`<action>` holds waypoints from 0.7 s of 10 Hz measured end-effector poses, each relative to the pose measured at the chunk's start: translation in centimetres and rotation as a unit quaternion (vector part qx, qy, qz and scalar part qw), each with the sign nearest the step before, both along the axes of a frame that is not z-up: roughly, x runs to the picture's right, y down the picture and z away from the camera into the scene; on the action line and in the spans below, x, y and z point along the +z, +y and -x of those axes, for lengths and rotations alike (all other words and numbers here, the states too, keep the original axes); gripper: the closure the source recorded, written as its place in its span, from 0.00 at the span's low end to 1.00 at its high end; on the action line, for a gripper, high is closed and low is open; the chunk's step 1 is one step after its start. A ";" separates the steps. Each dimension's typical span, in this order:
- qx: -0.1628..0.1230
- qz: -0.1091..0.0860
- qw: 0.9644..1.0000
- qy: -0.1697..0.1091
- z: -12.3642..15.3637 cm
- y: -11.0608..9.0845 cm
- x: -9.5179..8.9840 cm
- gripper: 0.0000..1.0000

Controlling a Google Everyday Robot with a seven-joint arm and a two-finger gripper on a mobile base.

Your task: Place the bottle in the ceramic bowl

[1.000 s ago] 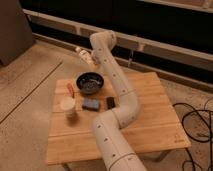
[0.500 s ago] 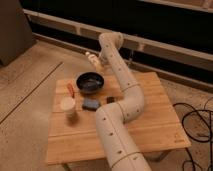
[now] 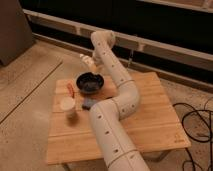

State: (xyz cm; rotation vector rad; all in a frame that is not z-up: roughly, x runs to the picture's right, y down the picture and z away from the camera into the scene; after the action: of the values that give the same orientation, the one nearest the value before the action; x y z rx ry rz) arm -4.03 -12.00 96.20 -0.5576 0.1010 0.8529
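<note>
The white segmented robot arm (image 3: 116, 120) rises from the lower centre of the view, bends over the light wooden slatted desk (image 3: 145, 107) and curves back at its upper joint toward the left. The tool (image 3: 88, 61) sits at the end of that arm, above and just behind the far left edge of the desk, clear of the desk surface. Its jaws are closed narrowly on the small whitish-cream bottle (image 3: 83, 58), which projects to the left of the tool in a tilted, near-horizontal attitude.

The round dark ceramic bowl with a glossy greyish inside (image 3: 90, 82) stands on the far left part of the desk, below and slightly left of the tool. The bottle is held in the air above the rear rim area of the bowl and does not touch it.

A pale round cup (image 3: 67, 105) stands on the desk in front of the bowl, toward the left edge. A small red object (image 3: 70, 90) lies between the cup and the bowl; its type cannot be determined. A dark bluish rectangular item (image 3: 89, 103) lies just in front of the bowl, beside the arm.

The desk stands on a speckled grey floor (image 3: 27, 85). Black cables (image 3: 196, 120) lie on the floor to the right of the desk. A dark wall with pale horizontal ledges (image 3: 165, 47) runs behind.
</note>
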 end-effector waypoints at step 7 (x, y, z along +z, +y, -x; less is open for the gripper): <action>-0.011 0.008 1.000 0.013 0.4 0.9 -0.5 1.00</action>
State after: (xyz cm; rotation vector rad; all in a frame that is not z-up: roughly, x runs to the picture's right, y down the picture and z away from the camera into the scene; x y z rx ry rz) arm -4.42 -11.15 95.72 -0.5599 0.1367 0.8394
